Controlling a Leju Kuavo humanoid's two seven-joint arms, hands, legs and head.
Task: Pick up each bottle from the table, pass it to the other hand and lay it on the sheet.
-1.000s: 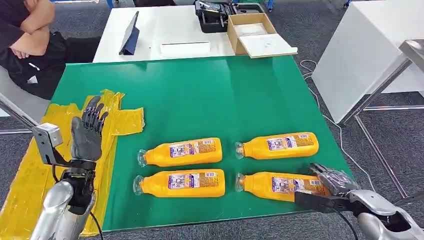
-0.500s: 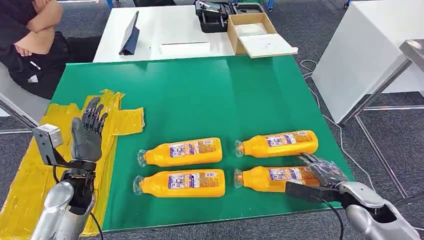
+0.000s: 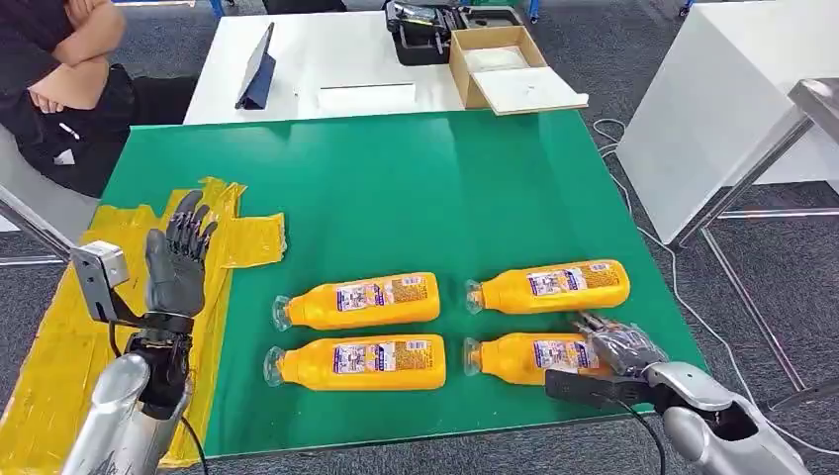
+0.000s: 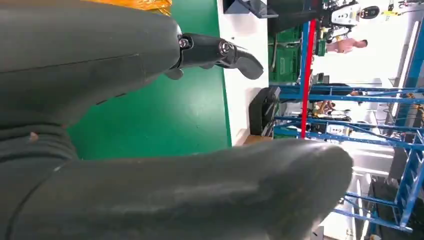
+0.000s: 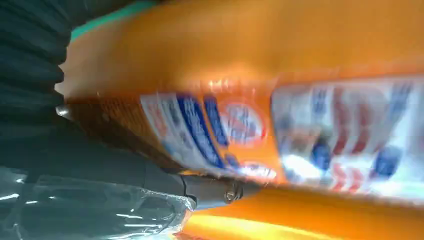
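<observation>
Four orange bottles lie on their sides on the green table (image 3: 416, 188): far-left (image 3: 361, 300), near-left (image 3: 356, 361), far-right (image 3: 549, 285) and near-right (image 3: 514, 356). My right hand (image 3: 618, 346) grips the base end of the near-right bottle, fingers wrapped over its far side; the bottle still rests on the table. In the right wrist view that bottle's label (image 5: 250, 60) sits tight against the palm, with a finger (image 5: 210, 192) curled around it. My left hand (image 3: 178, 262) is raised with its fingers spread, holding nothing, above the crumpled yellow sheet (image 3: 59, 336) at the table's left edge.
Behind the green table stands a white table (image 3: 297, 69) with a tablet (image 3: 259, 67), a cardboard box (image 3: 500, 64) and a black case (image 3: 425, 35). A person (image 3: 54, 79) sits at the far left. Another white table (image 3: 712, 109) stands to the right, with a cable on the floor.
My right hand slid left along the near-right bottle and closed on its base end; the bottle shifted slightly left. My left hand barely moved.
</observation>
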